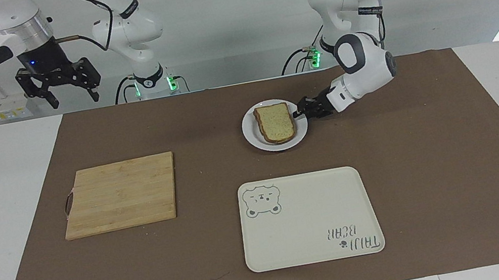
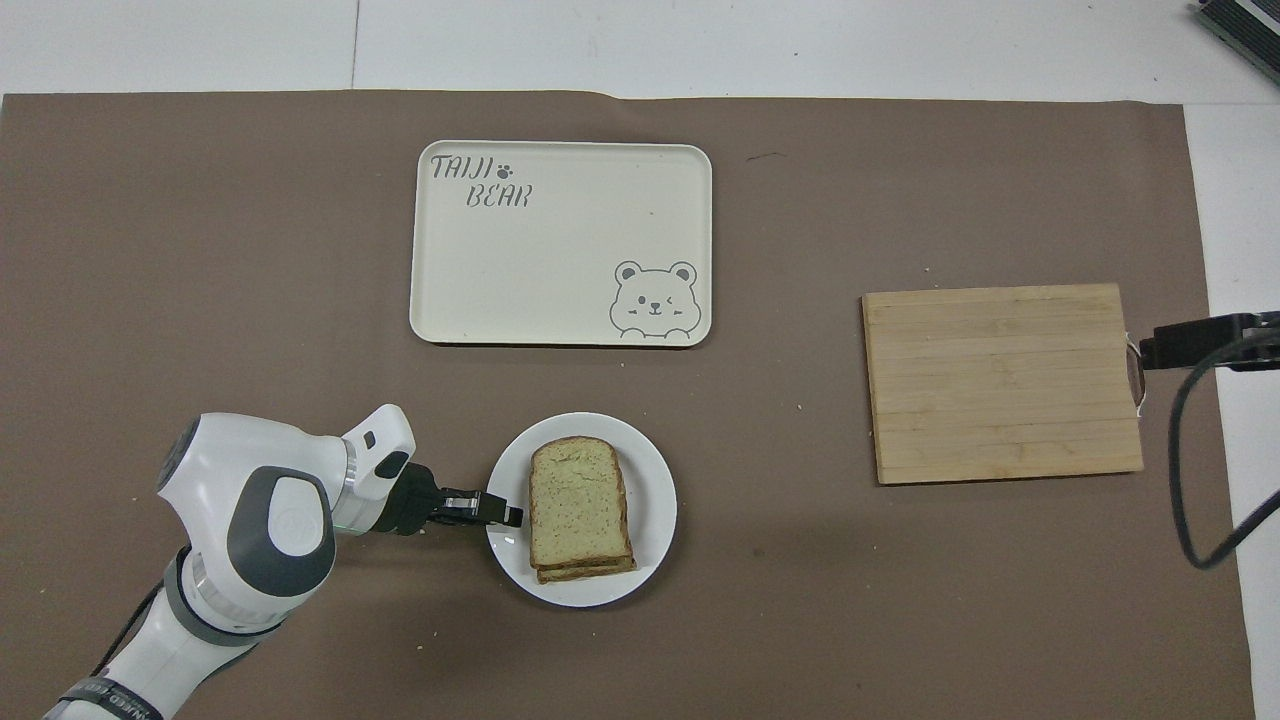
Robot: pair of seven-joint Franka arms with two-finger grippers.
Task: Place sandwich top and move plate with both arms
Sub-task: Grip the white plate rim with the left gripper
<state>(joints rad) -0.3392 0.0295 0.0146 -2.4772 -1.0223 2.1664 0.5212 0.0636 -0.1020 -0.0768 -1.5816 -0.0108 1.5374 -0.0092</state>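
Left tool [image 1: 298, 113] at plate [image 1: 253, 139] rim; grip unclear.

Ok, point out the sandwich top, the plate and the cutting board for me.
sandwich top [image 2: 578, 505], overhead view, middle of its upper face
plate [image 2: 655, 495], overhead view, bare rim beside the bread
cutting board [image 1: 120, 194], facing view, centre of the wood

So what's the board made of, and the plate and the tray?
Board: looks like bamboo or wood, with pale matte strips side by side. Plate: glossy white, maybe ceramic or plastic; can't tell which. Tray: cream, smooth, with a printed bear, probably plastic or melamine.
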